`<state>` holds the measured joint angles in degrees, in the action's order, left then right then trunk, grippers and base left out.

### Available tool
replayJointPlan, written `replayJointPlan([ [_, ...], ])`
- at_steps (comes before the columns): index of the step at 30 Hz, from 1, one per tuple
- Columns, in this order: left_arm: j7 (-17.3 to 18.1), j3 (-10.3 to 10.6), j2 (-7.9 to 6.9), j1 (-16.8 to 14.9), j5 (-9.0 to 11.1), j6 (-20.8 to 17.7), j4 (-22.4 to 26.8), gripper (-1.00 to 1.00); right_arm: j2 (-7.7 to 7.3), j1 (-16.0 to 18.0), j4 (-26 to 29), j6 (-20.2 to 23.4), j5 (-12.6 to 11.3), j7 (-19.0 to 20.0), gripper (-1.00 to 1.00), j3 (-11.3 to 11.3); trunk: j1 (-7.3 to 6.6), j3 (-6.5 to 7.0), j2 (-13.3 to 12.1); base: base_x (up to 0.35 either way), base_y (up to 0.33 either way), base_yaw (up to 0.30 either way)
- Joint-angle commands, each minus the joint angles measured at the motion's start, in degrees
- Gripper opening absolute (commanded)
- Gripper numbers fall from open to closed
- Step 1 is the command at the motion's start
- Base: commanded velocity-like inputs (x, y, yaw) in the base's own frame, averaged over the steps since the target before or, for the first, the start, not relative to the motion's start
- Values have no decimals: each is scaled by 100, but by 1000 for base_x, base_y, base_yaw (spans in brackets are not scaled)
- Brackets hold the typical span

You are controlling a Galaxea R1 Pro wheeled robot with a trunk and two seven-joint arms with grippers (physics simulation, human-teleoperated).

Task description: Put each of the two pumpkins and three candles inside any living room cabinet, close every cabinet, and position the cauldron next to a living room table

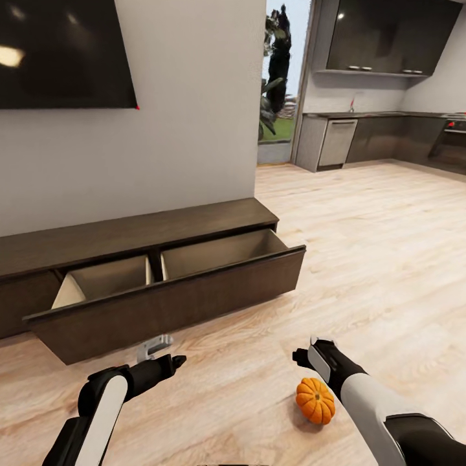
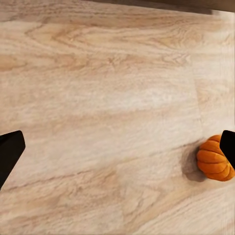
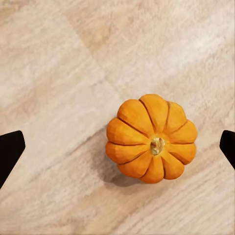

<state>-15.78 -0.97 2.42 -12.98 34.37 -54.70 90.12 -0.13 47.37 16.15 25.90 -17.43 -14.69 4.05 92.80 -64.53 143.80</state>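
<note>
One bright orange ribbed pumpkin lies on the light wood floor, stem up. My right gripper hangs above it, open; in the right wrist view the pumpkin sits between the two dark fingertips, untouched. My left gripper is also open and holds nothing, low over the floor in front of the cabinet; its wrist view catches the pumpkin beside one fingertip. The long dark brown cabinet stands against the wall with a wide drawer pulled out, and what I see of its two pale compartments holds nothing.
A black TV hangs on the grey wall above the cabinet. The pulled-out drawer juts into the floor space ahead of my left arm. Beyond the wall's corner are a glass door and dark kitchen cupboards. Bare plank floor stretches to the right.
</note>
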Motion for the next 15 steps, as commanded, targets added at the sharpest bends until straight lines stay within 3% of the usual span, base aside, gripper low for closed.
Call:
replayJointPlan([
  [1,-46,-9,5,-3,61,-25,7,100,-3,1,11,24,-59,-43,100,43,2,-28,4,54,13,0],
  [9,-31,-9,5,-3,69,-32,43,100,-21,3,-133,2,-50,-48,100,56,23,-205,14,13,3,0],
  [15,-23,0,9,-3,70,-34,49,100,-234,4,-152,-156,-35,-45,100,67,38,-338,23,0,0,0],
])
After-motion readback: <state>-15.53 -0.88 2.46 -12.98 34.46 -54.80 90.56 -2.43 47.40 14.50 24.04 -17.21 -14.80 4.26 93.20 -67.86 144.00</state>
